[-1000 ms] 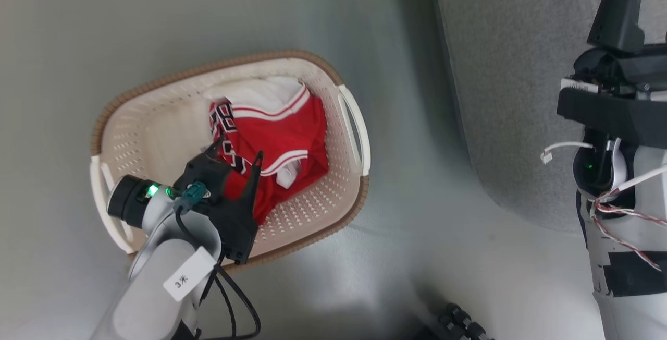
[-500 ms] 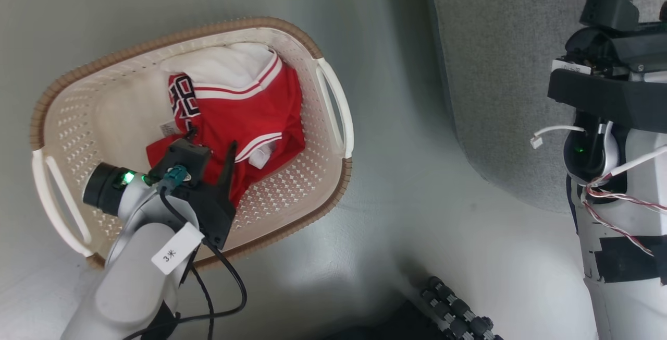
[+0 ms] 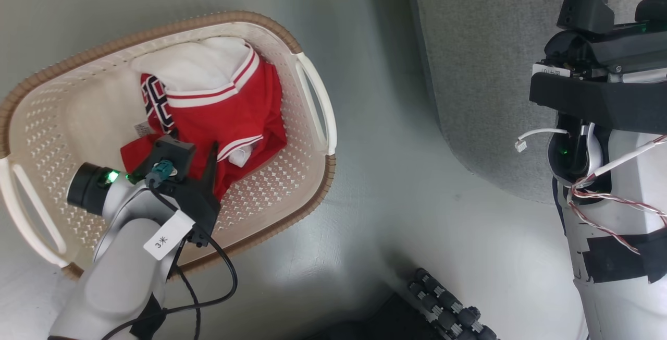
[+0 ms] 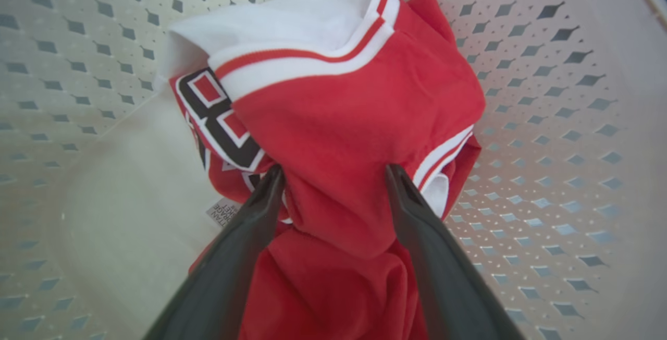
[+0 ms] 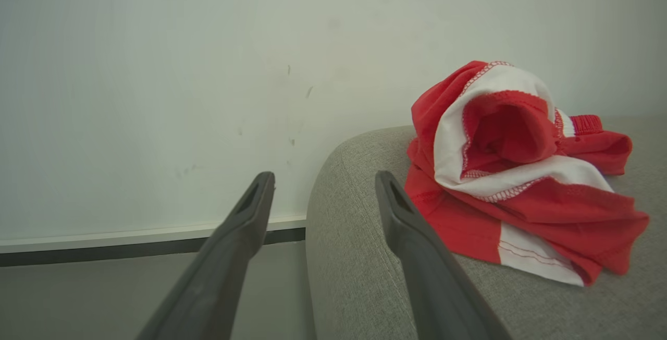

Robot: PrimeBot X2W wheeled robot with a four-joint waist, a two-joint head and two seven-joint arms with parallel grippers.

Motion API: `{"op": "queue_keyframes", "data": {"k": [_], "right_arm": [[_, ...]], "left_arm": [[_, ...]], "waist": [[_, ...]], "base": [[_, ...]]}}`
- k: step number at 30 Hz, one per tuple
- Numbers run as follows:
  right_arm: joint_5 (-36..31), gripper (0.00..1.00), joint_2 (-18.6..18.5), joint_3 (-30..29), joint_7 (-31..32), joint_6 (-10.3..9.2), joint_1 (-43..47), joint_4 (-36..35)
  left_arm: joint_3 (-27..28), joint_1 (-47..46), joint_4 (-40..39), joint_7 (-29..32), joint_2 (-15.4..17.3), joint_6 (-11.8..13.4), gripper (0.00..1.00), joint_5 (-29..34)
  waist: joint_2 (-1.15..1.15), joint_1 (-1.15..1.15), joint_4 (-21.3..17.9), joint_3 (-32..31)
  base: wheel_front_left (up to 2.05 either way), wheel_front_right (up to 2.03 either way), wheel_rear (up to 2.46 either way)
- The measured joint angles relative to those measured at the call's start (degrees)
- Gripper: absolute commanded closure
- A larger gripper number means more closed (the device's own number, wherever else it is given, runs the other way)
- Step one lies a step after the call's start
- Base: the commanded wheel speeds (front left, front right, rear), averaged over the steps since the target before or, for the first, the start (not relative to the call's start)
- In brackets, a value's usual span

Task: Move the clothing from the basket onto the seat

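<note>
The step in hand is the pick of the last piece from the basket, which sits on the floor at the left of the scene. The left gripper reaches down into it, jaws spread wide and not yet closed, its two dark fingers straddling a raised fold of the numbered jersey. The jersey lies crumpled toward the basket's right end, white collar panel on the far side and dark numerals on its left edge. Both fingertips appear to touch the red cloth, though whether they press into it or merely rest on it is hard to tell from the wrist view. The second garment lies bunched on the seat, near its rounded corner, so I judge the task about half done. The right gripper hangs at the right of the scene, beside that corner, jaws open with nothing between them. The next move calls for the left jaws to close firmly on the fold, deep enough to catch more than one layer. Then comes a lift high enough for the trailing cloth to clear the basket's rim, and a carry rightward across the floor to the seat. A shallow pinch could let the slick fabric slip free on the way up.
</note>
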Motion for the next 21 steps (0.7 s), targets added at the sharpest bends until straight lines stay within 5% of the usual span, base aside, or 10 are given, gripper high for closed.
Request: {"op": "queue_keyframes", "data": {"k": [6,7,8,9,12,21], "right_arm": [[0.0,0.00,0.1,-0.3,0.0,0.16,-0.2,0.3],[0.0,0.00,0.1,-0.4,0.0,0.35,-0.2,0.4],[0.0,0.00,0.1,-0.4,0.0,0.49,-0.2,0.5],[0.0,0.00,0.1,-0.5,0.0,0.49,-0.3,0.7],[0.0,0.00,0.2,-0.8,0.0,0.49,-0.4,1.3],[-0.3,0.00,0.3,-0.9,0.0,0.74,-0.8,3.5]], "left_arm": [[0.0,-0.3,1.8,-0.4,-0.6,0.0,0.00,0.0],[0.0,-0.5,2.0,-0.5,-0.7,0.0,0.38,-0.1],[0.0,-0.9,2.3,-0.6,-0.9,-0.1,0.60,-0.1],[0.0,-1.3,2.5,-1.0,-1.1,-0.1,0.75,-0.2],[-0.2,-1.6,2.9,-2.0,-1.5,-0.6,0.98,-0.2],[-1.4,-2.5,3.2,-5.7,-3.4,-2.5,1.00,-0.5]], "waist": [[0.00,0.00,-0.8,0.2],[0.00,0.00,-0.8,0.2],[0.00,0.00,-0.9,0.2],[0.00,0.00,-0.9,0.2],[0.00,0.00,-0.9,0.0],[0.00,0.00,0.3,-2.0]], "base": [[0.00,0.00,0.00],[0.00,0.00,0.00],[0.00,0.00,0.00],[0.00,0.00,0.00],[0.00,0.00,0.00],[0.00,0.00,0.00]]}}
